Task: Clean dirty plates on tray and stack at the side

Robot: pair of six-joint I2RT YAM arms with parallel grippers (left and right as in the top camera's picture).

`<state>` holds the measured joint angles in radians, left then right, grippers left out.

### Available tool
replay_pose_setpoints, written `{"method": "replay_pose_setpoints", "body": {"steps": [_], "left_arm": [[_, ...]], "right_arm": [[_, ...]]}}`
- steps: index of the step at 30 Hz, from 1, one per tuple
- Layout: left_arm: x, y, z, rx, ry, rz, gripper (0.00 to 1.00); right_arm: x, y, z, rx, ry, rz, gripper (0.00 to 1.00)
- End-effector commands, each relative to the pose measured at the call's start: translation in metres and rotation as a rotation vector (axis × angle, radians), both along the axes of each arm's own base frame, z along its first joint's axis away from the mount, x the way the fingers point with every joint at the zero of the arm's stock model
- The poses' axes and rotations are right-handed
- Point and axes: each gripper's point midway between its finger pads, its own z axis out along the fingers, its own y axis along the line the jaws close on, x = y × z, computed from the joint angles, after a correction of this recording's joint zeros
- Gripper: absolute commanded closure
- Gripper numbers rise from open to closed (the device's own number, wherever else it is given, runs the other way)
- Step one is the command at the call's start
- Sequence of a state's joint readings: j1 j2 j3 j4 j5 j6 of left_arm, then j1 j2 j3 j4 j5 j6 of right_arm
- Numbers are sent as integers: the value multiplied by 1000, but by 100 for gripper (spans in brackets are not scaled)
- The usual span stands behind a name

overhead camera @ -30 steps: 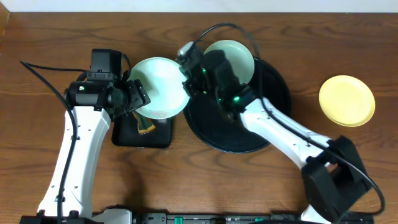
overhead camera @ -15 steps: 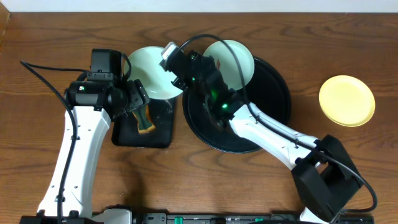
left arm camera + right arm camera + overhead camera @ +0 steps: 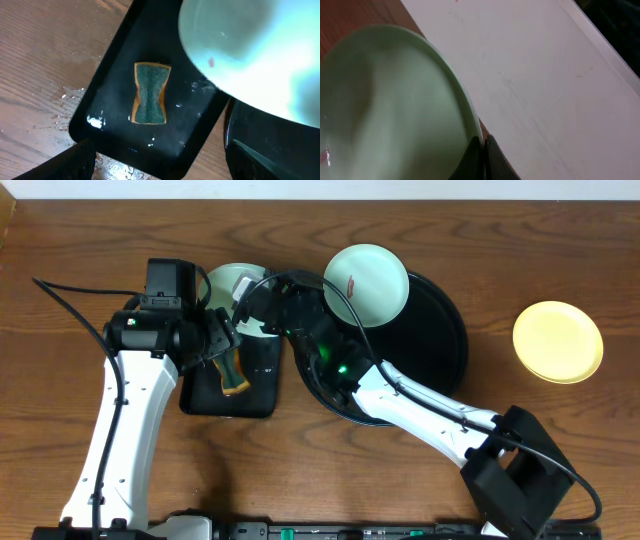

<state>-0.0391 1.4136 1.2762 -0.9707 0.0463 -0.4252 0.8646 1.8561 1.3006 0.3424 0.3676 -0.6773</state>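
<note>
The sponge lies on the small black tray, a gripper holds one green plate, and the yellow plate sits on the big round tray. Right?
Not quite. The overhead view shows the yellow plate on the wooden table, beside the round black tray. The rest holds: the sponge lies on the rectangular black tray, and the right gripper holds a mint plate.

no readable text, label, brand or number anywhere

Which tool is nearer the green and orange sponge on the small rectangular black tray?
Left. The left tool hovers directly above the green sponge; the right tool sits past the rectangular tray's far end, pinching the rim of a pale mint-white round plate.
</note>
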Motion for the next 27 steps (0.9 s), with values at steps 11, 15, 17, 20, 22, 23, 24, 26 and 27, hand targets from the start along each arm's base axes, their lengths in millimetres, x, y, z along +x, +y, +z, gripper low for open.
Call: {"method": "replay_pose_setpoints", "body": {"steps": [11,15,17,20,22,23,24,26,27], "left_arm": [[2,3,6,5,-15,6,16],[3,3,6,4,-15,6,16],[4,3,7,4,-23,6,16],[-1,-5,5,-37,2,-11,16],[0,-7,3,-44,0,-14,16],[-1,-7,0,-44,4,-17,16],[-1,-8,-3,-44,12,-15,16],[-4,-8,-13,-51,42,6,17],[-6,-8,-19,-56,60,19,18]], "right_arm": [[-2,-1,10,-151,-107,-18,99],[3,-9,11,-61,-64,-83,99],[6,-13,11,-7,-38,-108,99],[12,-21,9,73,4,-145,99],[15,-25,8,115,29,-168,99],[16,-29,7,135,40,-190,99],[18,-33,6,153,47,-219,99],[19,-40,4,187,63,-271,99],[20,-43,3,199,73,-292,99]]}}
